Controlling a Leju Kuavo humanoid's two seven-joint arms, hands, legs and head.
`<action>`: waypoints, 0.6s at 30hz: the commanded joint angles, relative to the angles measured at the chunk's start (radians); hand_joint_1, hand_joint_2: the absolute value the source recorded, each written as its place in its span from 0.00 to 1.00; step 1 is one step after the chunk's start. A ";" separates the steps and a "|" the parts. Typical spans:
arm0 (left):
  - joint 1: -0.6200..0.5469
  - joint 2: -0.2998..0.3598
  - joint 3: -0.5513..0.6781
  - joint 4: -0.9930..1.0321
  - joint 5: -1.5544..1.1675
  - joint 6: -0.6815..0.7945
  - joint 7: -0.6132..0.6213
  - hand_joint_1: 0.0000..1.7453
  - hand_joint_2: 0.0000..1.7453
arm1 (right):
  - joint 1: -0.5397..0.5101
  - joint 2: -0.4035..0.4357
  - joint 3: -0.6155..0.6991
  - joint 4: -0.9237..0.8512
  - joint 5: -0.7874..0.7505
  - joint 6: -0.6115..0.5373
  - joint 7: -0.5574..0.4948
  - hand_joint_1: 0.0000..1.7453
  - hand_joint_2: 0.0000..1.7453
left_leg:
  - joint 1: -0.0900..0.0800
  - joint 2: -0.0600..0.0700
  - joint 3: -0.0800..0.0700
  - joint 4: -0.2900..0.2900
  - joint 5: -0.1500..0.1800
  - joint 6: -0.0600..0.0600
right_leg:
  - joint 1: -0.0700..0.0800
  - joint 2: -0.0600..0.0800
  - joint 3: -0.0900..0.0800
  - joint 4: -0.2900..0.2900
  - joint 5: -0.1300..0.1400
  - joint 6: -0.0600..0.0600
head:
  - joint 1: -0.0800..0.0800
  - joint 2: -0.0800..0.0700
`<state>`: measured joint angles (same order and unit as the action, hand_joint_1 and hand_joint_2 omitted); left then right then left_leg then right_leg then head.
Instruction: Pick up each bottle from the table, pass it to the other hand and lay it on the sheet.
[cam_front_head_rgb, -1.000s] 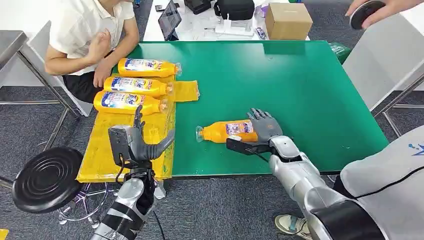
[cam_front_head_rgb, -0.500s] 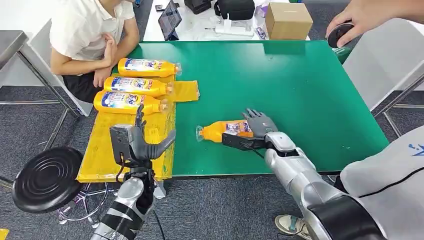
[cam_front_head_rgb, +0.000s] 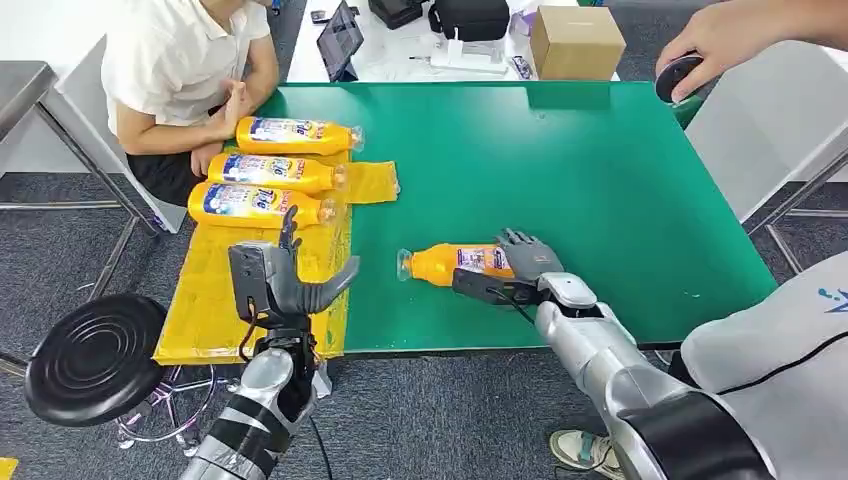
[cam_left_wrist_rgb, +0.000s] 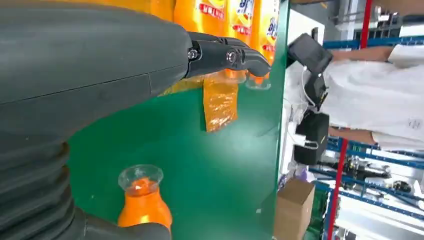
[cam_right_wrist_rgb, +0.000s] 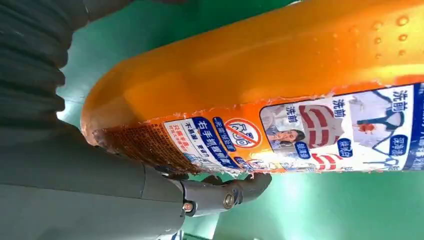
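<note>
My right hand (cam_front_head_rgb: 522, 262) wraps the lone bottle (cam_front_head_rgb: 455, 263) lying on the green table (cam_front_head_rgb: 600, 170), pickup under way; my left hand (cam_front_head_rgb: 285, 278) waits empty, fingers spread, by the yellow sheet (cam_front_head_rgb: 205, 300) for the handover

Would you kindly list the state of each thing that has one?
Orange plastic bottle with clear cap: lying on green table, right hand around its base.
Three orange bottles: lying on yellow sheet.
Left hand: empty, fingers apart, raised over the sheet.
</note>
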<state>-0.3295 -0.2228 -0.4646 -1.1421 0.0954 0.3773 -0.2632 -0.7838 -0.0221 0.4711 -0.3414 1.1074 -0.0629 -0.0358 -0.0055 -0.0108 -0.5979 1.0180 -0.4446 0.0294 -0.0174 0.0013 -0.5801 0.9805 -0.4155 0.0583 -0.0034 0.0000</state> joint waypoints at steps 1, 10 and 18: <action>-0.055 0.008 -0.042 0.084 0.015 -0.010 0.003 0.00 1.00 | 0.011 -0.028 -0.014 0.089 0.006 0.062 0.000 1.00 1.00 | 0.002 -0.003 0.004 -0.001 0.000 -0.003 | 0.002 -0.005 0.006 -0.002 -0.001 -0.003 | 0.000 0.000; -0.054 0.011 -0.043 0.078 0.036 -0.009 -0.008 0.00 1.00 | 0.029 -0.020 -0.116 0.072 -0.106 0.081 -0.126 1.00 1.00 | 0.001 -0.002 0.006 -0.001 0.000 -0.002 | 0.001 -0.003 0.007 -0.002 0.000 -0.002 | 0.000 0.000; -0.047 0.016 -0.029 0.077 0.079 -0.010 -0.019 0.00 1.00 | 0.070 0.029 -0.278 0.042 -0.306 0.151 -0.287 1.00 1.00 | 0.002 0.003 0.008 -0.002 -0.001 -0.002 | 0.002 0.002 0.008 -0.002 0.000 -0.002 | 0.001 0.000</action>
<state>-0.3393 -0.2255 -0.4761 -1.1223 0.1526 0.3738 -0.2823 -0.7810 -0.0442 0.3604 -0.3323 0.8509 0.0546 -0.2741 -0.0053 -0.0085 -0.5931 1.0179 -0.4453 0.0293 -0.0170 0.0032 -0.5752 0.9801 -0.4154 0.0583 -0.0027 0.0000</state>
